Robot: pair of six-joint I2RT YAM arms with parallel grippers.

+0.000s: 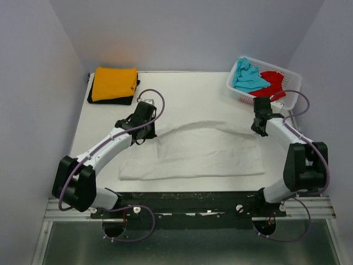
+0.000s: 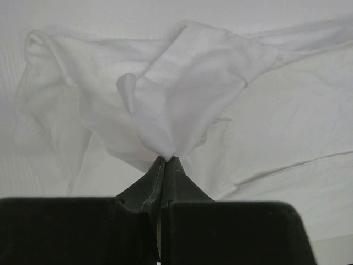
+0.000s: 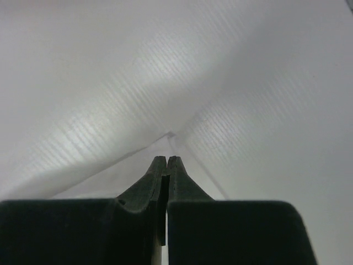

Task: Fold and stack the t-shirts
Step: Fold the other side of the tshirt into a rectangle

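Observation:
The white t-shirt (image 1: 193, 157) lies spread across the middle of the table, with its far edge raised in an arc between my two grippers. My left gripper (image 1: 144, 135) is shut on a bunched far-left corner of it (image 2: 187, 83), and the cloth comes out of the tips (image 2: 166, 158). My right gripper (image 1: 257, 132) is shut at the right end of that raised edge. In the right wrist view its tips (image 3: 167, 158) are closed, with taut white right up to them. The orange-yellow t-shirt (image 1: 114, 83) lies folded on the black one (image 1: 110, 100) at the far left. The turquoise (image 1: 248, 77) and red (image 1: 271, 85) t-shirts lie crumpled in the basket.
The white lattice basket (image 1: 237, 95) stands at the table's far right corner, just behind my right gripper. Pale walls close in the table on the left, back and right. A black rail with the arm bases runs along the near edge.

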